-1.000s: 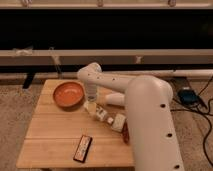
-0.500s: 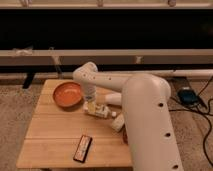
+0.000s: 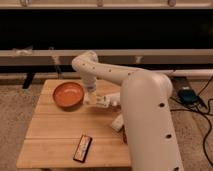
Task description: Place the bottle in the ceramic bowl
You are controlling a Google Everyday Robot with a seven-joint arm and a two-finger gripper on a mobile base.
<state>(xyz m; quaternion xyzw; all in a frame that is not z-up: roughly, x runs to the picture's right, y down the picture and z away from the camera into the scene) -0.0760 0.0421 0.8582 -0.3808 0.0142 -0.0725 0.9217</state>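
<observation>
Here's the room, dim and warm-toned. Across the back runs a broad black band (image 3: 125, 30), too dark to say whether it's glass or panel. Below it a pale horizontal ledge (image 3: 165, 55) spans the full width. Out front stands a slatted light-wood table (image 3: 50, 140), sitting on speckled beige carpet (image 3: 15, 115). Over on the right, black cables (image 3: 207, 107) trail across the floor beside a small bluish box (image 3: 187, 95).

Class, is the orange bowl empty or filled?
Empty: the bowl shows only bare orange inside. The shut tool is beside its rim, over the table.
</observation>
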